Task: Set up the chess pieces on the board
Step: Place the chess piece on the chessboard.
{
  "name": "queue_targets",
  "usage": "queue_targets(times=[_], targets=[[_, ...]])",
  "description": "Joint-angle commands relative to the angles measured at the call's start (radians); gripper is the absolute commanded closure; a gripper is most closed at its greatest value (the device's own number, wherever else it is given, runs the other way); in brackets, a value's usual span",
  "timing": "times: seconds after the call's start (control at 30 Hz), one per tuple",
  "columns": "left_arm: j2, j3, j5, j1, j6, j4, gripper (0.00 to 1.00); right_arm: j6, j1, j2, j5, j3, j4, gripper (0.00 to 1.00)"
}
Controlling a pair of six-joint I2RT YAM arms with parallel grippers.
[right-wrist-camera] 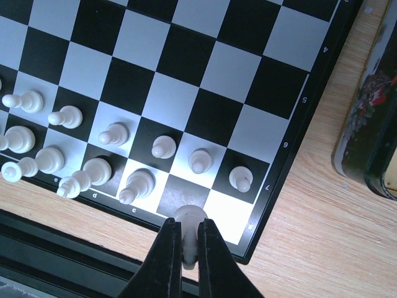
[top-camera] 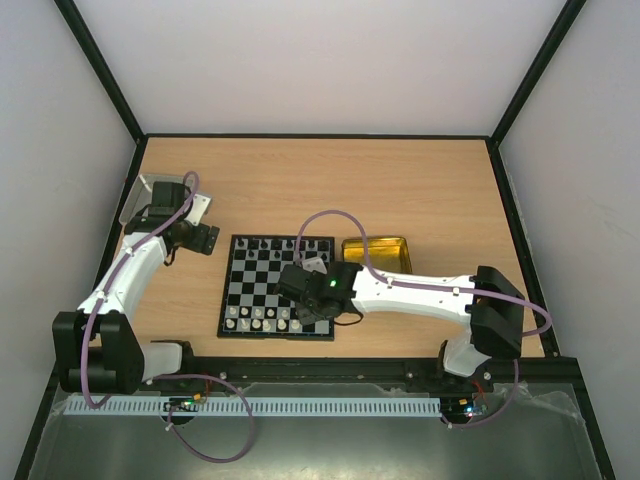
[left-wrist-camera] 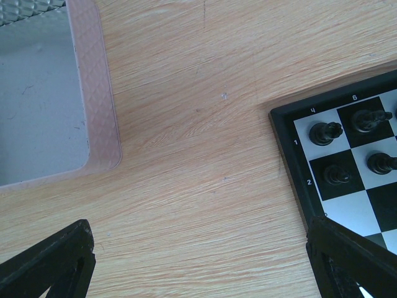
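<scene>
1. Right wrist view: my right pincer point(right-wrist-camera: 189, 239) clamps a white piece point(right-wrist-camera: 189, 216) at the board point(right-wrist-camera: 186, 99) edge row. Overhead, that grip's hidden.
2. Left wrist view: my left pincer point(left-wrist-camera: 198, 248) gapes empty beside black pieces point(left-wrist-camera: 325, 132).

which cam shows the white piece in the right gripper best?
Right wrist: the white piece sits pinched in the right gripper at the board's edge. Top external: the gripper hides it. Left wrist: not in frame.

A light wood-grain tabletop point(top-camera: 400, 190) carries a black-and-silver chequered board point(top-camera: 255, 283) near its front edge, a gold tray point(top-camera: 376, 241) just beside it on the right, and a grey lid point(left-wrist-camera: 43, 105) far left.
</scene>
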Motion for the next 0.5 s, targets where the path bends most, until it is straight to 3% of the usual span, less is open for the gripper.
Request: queue_targets(times=[0.0,0.47], targets=[[0.000,0.012,-0.005,-0.004,-0.002,-0.004,0.06,0.024,0.014,-0.001,-0.009,0.029,-0.028,0.98],[-0.003,0.014,-0.007,-0.004,-0.002,-0.009,0.07,0.003,0.016,0.046,-0.050,-0.012,0.030,0.98]])
